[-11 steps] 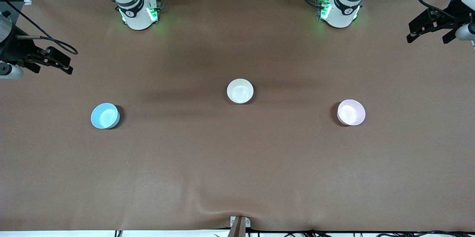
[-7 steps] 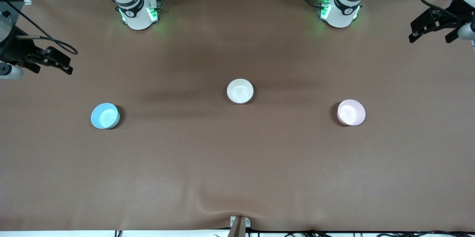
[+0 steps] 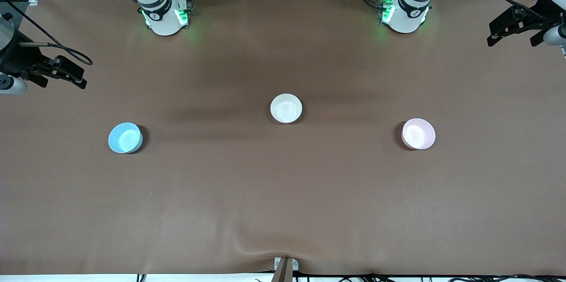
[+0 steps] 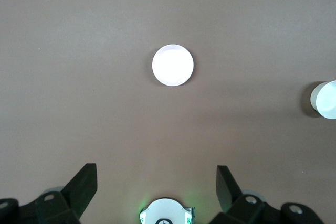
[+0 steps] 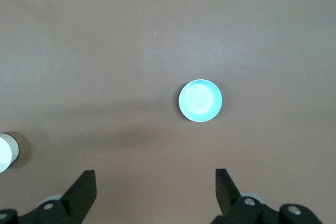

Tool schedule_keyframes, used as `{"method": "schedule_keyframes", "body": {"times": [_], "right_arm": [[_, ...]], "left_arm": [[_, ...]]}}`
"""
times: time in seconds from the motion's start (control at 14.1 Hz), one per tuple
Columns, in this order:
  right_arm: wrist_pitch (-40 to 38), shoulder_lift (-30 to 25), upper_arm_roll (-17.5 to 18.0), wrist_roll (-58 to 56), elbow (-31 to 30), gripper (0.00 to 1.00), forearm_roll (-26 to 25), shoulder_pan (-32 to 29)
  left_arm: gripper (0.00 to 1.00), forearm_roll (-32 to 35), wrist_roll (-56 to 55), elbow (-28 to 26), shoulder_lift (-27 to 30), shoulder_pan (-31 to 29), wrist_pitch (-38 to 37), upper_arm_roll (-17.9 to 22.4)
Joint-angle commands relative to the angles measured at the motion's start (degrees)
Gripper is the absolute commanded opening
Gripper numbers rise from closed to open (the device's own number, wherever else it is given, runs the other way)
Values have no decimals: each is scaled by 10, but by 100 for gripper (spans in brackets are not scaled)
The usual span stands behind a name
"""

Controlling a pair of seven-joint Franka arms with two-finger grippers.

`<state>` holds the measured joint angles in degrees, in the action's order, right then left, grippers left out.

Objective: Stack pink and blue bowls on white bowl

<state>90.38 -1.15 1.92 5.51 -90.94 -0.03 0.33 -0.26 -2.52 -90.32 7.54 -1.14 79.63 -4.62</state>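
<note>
Bowls sit three in a row on my brown desk (image 3: 283, 193), all upright and well apart. I see the white bowl (image 3: 286, 108) in the middle, a little farther from the front camera than the other two. The pink bowl (image 3: 418, 133) lies toward the left arm's end, the blue bowl (image 3: 125, 138) toward the right arm's end. My left gripper (image 3: 515, 30) hangs high over the desk's edge at its own end, fingers (image 4: 84, 184) spread wide and holding nothing; its wrist view looks straight down on the pink bowl. My right gripper (image 3: 55, 71) hangs over its end, fingers (image 5: 84, 188) released too, blue bowl in its wrist view.
</note>
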Motion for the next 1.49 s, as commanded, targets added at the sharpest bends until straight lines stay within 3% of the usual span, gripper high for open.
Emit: {"method": "schedule_keyframes", "body": {"times": [0.0, 0.28, 0.57, 1.0, 1.42], "right_arm": [[-2, 3, 3, -4, 8, 100, 8, -5], [-2, 3, 3, -4, 8, 100, 8, -7], [-1, 4, 3, -4, 8, 100, 8, -7], [-1, 4, 3, -4, 7, 100, 8, -7], [-3, 3, 3, -4, 8, 100, 8, -6]], "left_arm": [[100, 3, 1, -25, 1, -5, 2, -6], [100, 3, 2, -99, 7, -14, 80, -6], [100, -11, 9, -218, 17, -26, 224, -6], [100, -10, 11, -365, -19, -42, 461, -5], [100, -10, 11, -384, -106, -47, 546, -5]]}}
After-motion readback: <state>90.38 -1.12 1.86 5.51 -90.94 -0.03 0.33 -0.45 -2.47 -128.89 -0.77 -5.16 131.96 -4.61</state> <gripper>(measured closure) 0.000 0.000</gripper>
